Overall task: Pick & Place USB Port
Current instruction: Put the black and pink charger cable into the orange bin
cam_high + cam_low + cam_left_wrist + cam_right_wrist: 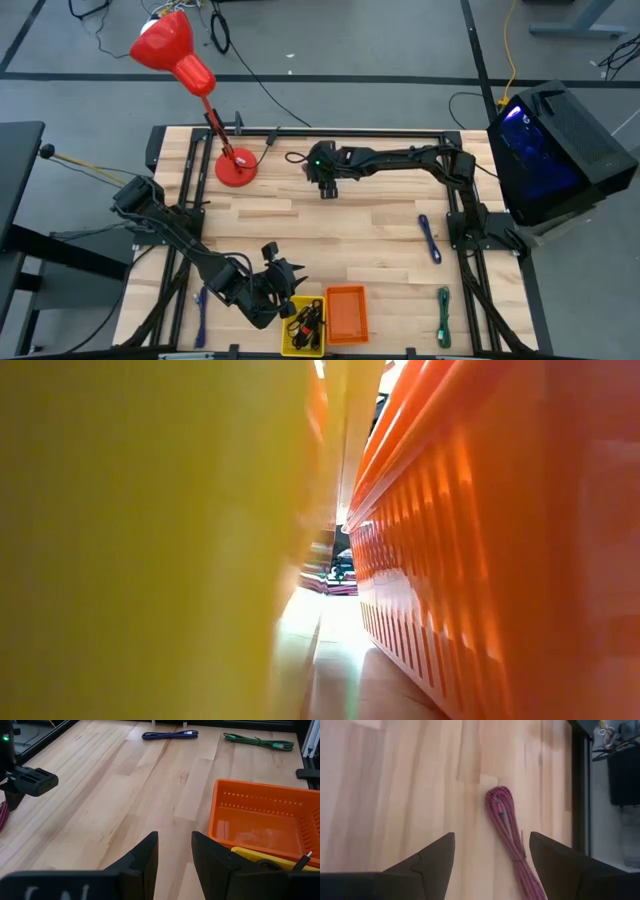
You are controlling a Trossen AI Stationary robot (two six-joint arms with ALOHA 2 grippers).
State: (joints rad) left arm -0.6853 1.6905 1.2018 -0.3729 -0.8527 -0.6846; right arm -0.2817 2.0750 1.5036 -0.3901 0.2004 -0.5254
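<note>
- right hand (491, 851) sits over the far side of the tabletop (340, 230), fingers wide apart, right above a coiled pink cable (507, 832)
- left hand (175, 851) is near the orange bin (265, 815) and yellow bin (300, 325), fingers apart, nothing in them
- blue cable (430, 238) and green cable (443, 316) lie on the right side

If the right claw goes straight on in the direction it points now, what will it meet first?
Most likely the coiled pink cable on the wooden table. The right claw is open and points down at it, with the coil between its fingers. Depth is unclear, so how far above it hangs cannot be told.
</note>
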